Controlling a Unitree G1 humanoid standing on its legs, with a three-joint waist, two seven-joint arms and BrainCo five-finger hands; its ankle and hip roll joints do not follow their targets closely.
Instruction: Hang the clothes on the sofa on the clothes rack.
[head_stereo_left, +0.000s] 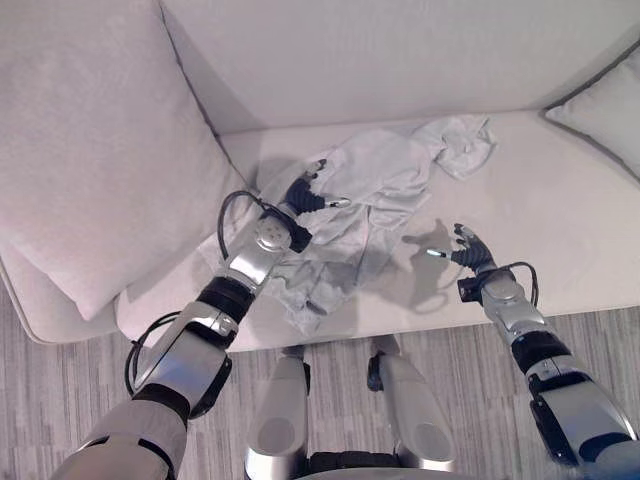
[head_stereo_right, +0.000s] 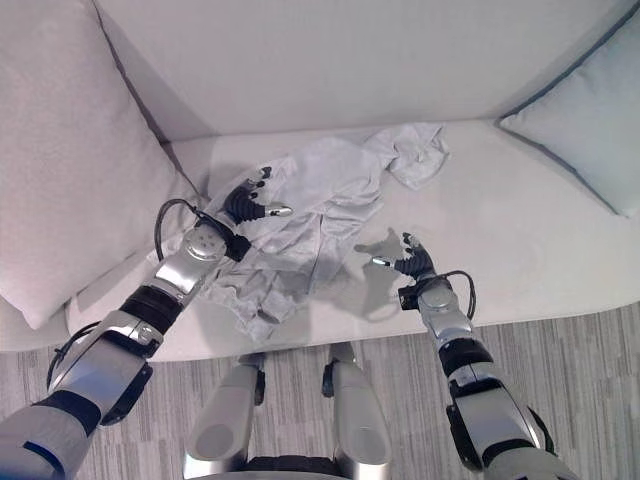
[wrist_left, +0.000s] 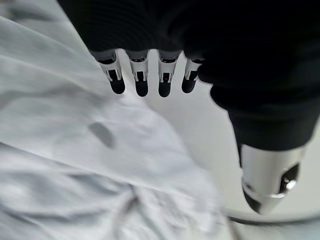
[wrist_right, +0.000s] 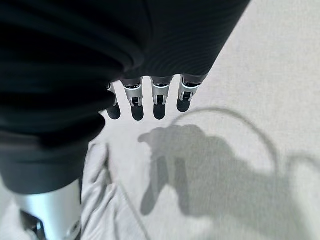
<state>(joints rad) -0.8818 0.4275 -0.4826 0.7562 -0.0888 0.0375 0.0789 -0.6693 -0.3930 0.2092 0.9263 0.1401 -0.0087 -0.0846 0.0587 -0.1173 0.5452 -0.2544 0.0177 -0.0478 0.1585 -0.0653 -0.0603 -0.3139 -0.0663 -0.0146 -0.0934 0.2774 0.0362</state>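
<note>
A large pale cushion (head_stereo_left: 90, 140) is seen at the left end of the sofa (head_stereo_left: 400, 60). Just beside it, on the seat, a crumpled light grey garment (head_stereo_left: 370, 185) is spread from the front edge toward the backrest, with 1 bunched end lying furthest right. The left hand (head_stereo_left: 305, 197) is held over the garment's left part; in the left wrist view its fingers (wrist_left: 141, 82) are seen straight and spread, with the thumb apart, and nothing is gripped. The right hand (head_stereo_left: 465, 250) is held over bare seat just right of the garment, its fingers (wrist_right: 157, 105) likewise extended and empty. A second cushion (head_stereo_left: 605, 115) is seen at the sofa's right end. Grey striped floor (head_stereo_left: 450, 360) is visible in front.
</note>
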